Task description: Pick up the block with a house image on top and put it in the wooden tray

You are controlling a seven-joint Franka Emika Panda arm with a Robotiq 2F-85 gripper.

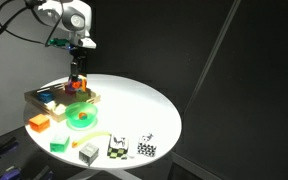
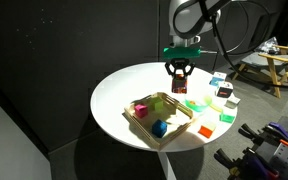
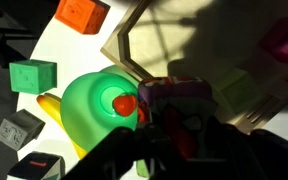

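Pincer [image 2: 179,76] fingers are pressed together on the house block [image 3: 180,98], gripping it from above and holding it clear of the round white table [image 2: 119,92]. The block is a small cube with many-coloured sides. Its pictured top is hidden between the fingers, so which way the picture faces cannot be told, and as a cube it has no long axis. In the wrist view it hangs over the corner rim of the wooden tray [image 2: 144,128], a shallow rectangle of pale wood with a low lip that already holds a pink block [image 2: 141,108] and a blue block [image 2: 159,127]. Just beside that corner sits a glossy round green dish [image 3: 89,100]. A plain orange block [image 3: 81,12] and black-and-white patterned cubes [image 1: 118,148] lie apart on the table.
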